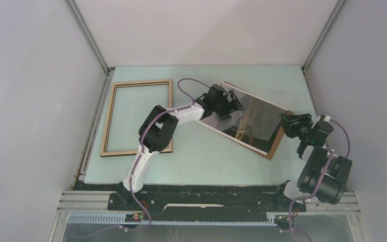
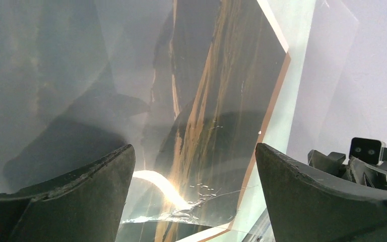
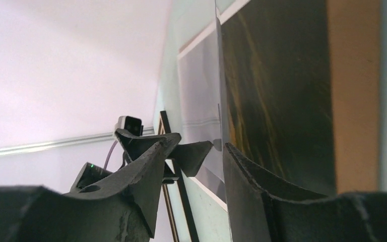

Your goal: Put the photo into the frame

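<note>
I have the frame point(image 1: 123, 152) lying flat on the bench point(image 1: 206, 166), tan face up, with bare bench showing through its opening. The photo point(image 1: 252, 126) sits to the right of the frame and well apart from it. It lies dark picture side up and askew, on a brown backing board point(image 1: 278, 142) that shows past its edge on the side far from the frame.

My left fingers point(image 1: 230, 106) hang over the end of the photo nearest the frame. On the left wrist view they are spread wide and grip nothing, and the glossy print fills the gap between them.

My right fingers point(image 1: 288, 122) are at the photo corner farthest from the frame. On the right wrist view they stand apart, with bench visible between them. The thin edge of a clear sheet runs down to the inner face of one finger. I cannot tell whether it touches the finger, and the other finger is clear of it.
</note>
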You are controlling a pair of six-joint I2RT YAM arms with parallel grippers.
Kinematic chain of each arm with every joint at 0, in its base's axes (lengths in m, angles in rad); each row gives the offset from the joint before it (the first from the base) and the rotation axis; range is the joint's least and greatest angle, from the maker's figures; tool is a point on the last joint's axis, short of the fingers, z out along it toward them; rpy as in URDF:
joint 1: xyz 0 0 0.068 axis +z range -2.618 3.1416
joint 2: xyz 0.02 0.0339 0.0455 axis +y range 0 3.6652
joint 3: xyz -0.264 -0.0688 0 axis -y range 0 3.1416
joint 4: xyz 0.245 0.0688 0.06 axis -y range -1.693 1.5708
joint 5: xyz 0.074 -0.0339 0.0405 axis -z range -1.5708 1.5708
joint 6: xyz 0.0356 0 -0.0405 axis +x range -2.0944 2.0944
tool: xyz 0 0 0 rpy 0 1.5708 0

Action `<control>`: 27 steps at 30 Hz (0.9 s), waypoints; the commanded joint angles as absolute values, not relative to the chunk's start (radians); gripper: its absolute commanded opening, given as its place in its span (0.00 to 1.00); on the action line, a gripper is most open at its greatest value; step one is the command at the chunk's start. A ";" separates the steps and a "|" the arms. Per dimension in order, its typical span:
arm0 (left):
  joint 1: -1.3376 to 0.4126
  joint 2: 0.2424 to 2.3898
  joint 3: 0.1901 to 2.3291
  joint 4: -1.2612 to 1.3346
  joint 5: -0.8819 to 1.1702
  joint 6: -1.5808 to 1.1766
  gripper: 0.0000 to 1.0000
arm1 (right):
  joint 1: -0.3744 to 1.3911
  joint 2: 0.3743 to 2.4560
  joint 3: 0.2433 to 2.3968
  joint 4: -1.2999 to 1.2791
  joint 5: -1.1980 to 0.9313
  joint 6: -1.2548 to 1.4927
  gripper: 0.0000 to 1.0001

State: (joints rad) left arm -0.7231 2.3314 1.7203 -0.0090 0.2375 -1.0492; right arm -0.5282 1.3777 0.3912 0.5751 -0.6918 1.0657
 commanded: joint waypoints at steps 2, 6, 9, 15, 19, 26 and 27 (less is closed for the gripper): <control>-0.720 2.380 1.814 -0.076 0.294 -1.072 1.00 | -0.495 1.429 0.402 0.786 -0.739 1.089 0.51; -0.719 2.380 1.815 -0.077 0.294 -1.069 1.00 | -0.483 1.460 0.415 0.728 -0.753 1.041 0.50; -0.721 2.382 1.815 -0.078 0.294 -1.070 1.00 | -0.469 1.470 0.442 0.579 -0.732 0.961 0.50; -0.721 2.380 1.814 -0.078 0.293 -1.068 1.00 | -0.459 1.514 0.443 0.594 -0.726 0.937 0.45; -0.728 2.371 1.815 -0.077 0.288 -1.040 1.00 | -0.448 1.550 0.464 0.606 -0.726 0.943 0.32; -0.750 2.231 1.665 0.076 0.252 -0.929 1.00 | -0.423 1.552 0.510 0.550 -0.727 0.867 0.00; -0.749 2.189 1.618 0.123 0.265 -0.915 1.00 | -0.425 1.537 0.524 0.530 -0.741 0.851 0.00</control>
